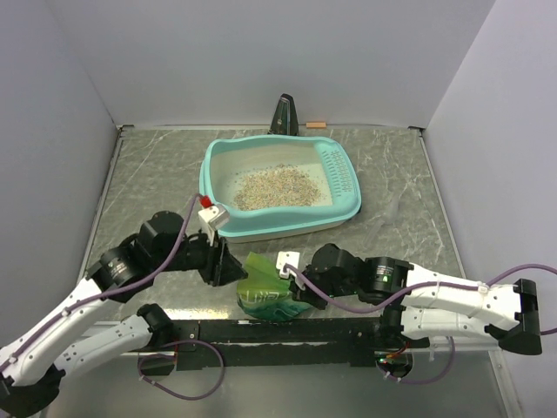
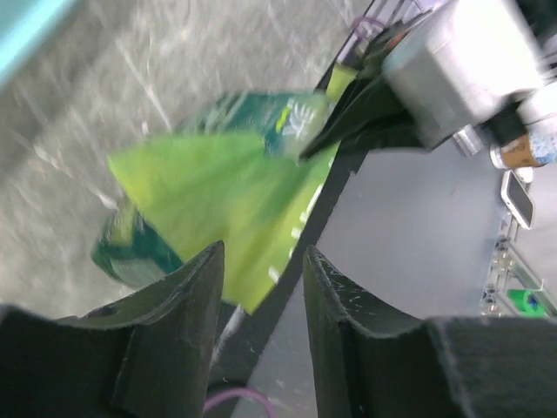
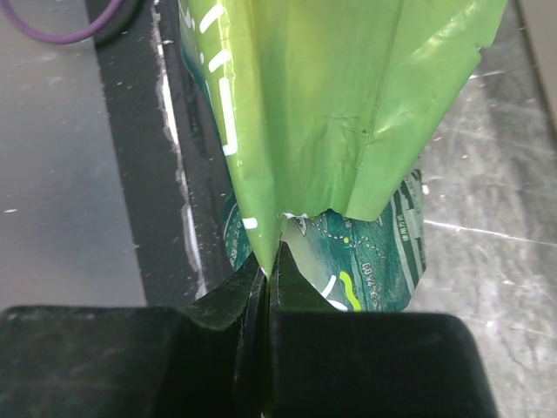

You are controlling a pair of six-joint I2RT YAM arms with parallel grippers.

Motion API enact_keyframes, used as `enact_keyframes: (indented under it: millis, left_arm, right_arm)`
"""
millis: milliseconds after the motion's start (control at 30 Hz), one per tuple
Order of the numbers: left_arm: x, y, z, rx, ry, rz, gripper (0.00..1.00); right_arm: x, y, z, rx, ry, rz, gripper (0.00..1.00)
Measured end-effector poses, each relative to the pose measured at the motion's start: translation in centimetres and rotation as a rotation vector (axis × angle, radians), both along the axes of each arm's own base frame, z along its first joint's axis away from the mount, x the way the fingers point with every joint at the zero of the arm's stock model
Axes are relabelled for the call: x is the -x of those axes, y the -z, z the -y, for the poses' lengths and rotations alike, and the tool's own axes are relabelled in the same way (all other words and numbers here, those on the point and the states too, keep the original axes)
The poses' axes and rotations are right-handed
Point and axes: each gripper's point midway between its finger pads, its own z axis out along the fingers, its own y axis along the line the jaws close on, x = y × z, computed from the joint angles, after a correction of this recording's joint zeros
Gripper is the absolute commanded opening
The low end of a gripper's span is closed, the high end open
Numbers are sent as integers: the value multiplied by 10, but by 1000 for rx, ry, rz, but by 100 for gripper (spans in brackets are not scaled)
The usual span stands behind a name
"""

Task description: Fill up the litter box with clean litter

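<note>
Right wrist view: the right gripper point(image 3: 265, 261) has its jaws pressed together on a fold of the green bag point(image 3: 348, 104), pinching the light-green film just beside a darker printed panel. Left wrist view: the left gripper point(image 2: 261, 261) has its jaws apart, with nothing between the fingers point(image 2: 187, 318). The bag lies just beyond their tips and is blurred. In the top external view the bag lies crumpled at the middle of the near edge of the tabletop point(image 1: 148, 174), partly over the black base rail point(image 1: 287, 331). The left gripper is at its left side and the right gripper at its right side. Further in, the litter box point(image 1: 206, 178) sits on the far half of the tabletop, about midway between the left and right edges. Its long axis runs left to right, roughly parallel to the far edge, with the right end slightly farther away than the left. The slotted sieve grid point(image 1: 339, 170) occupies the end that points toward the right edge. The tray has a teal rounded rim and a whitish interior. The clean litter point(image 1: 277, 187) forms a loose, speckled beige-grey heap on the middle of the tray floor, elongated along the same axis, with bare floor around it. Whether the left wrist touches the tray's near left corner cannot be told. A dark upright object point(image 1: 283, 117) stands at the far edge behind the tray.
</note>
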Motion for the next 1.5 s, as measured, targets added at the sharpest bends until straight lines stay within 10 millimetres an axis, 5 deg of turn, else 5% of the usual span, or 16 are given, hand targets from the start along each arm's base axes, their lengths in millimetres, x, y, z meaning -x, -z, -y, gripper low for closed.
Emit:
enact_keyframes:
  millis: [200, 600, 900, 967, 1067, 1100, 1133, 1167, 1200, 1367, 1500]
  left_arm:
    - [-8, -20, 22, -3, 120, 151, 58]
    - [22, 26, 50, -98, 375, 333, 66]
    - [14, 63, 64, -217, 415, 386, 68]
    - [12, 70, 65, -235, 426, 389, 63]
    - [12, 73, 68, -238, 438, 392, 26]
    - [12, 73, 69, -236, 444, 391, 3]
    - [12, 74, 70, -235, 444, 389, 1]
    - [12, 73, 71, -232, 441, 385, 1]
    - [12, 73, 72, -229, 438, 387, 1]
    - [2, 75, 71, -249, 376, 403, 1]
    - [-4, 73, 68, -261, 324, 430, 1]
  right_arm:
    - [4, 2, 1, 1, -11, -56, 0]
    - [-5, 0, 6, -18, 37, -135, 0]
    - [-3, 0, 7, -19, 30, -160, 0]
    - [-3, 1, 9, -17, 38, -167, 0]
    - [-2, 1, 12, -13, 48, -177, 0]
    - [-2, 0, 13, -12, 51, -178, 0]
    - [-3, 0, 13, -13, 53, -175, 0]
    - [-3, 0, 14, -13, 57, -175, 4]
    - [-4, 0, 14, -13, 62, -173, 22]
    - [-6, 1, 16, -9, 106, -199, 49]
    - [-28, -4, 24, -31, 247, -193, 66]
